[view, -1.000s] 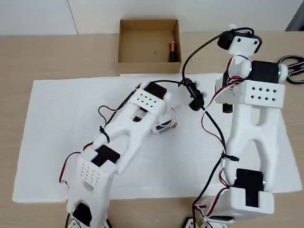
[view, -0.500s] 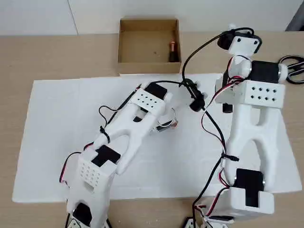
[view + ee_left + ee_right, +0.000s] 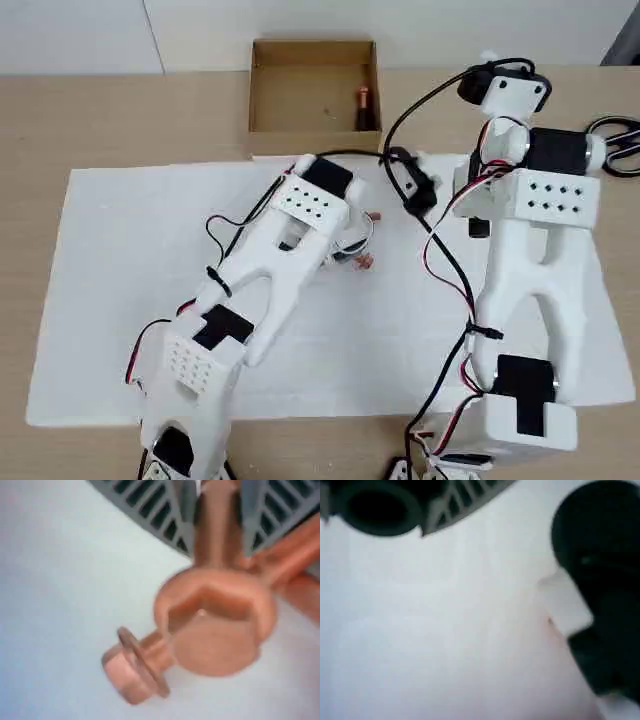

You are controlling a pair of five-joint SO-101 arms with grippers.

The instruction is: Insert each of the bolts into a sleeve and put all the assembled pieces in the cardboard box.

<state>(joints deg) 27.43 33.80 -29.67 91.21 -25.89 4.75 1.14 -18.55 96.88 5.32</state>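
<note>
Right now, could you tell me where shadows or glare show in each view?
High view: even light, faint shadows on the white sheet. Left wrist view: a small glint on the gripped bolt. Right wrist view: soft shade, no glare.

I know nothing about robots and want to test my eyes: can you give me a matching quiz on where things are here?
1 copper bolt in black sleeve
2 black-handled scissors
3 copper hex-head bolt

A clamped in the left tool
B inside the brown cardboard box
C on the wooden table beside the right arm

Pairs: 1-B, 2-C, 3-A
</note>
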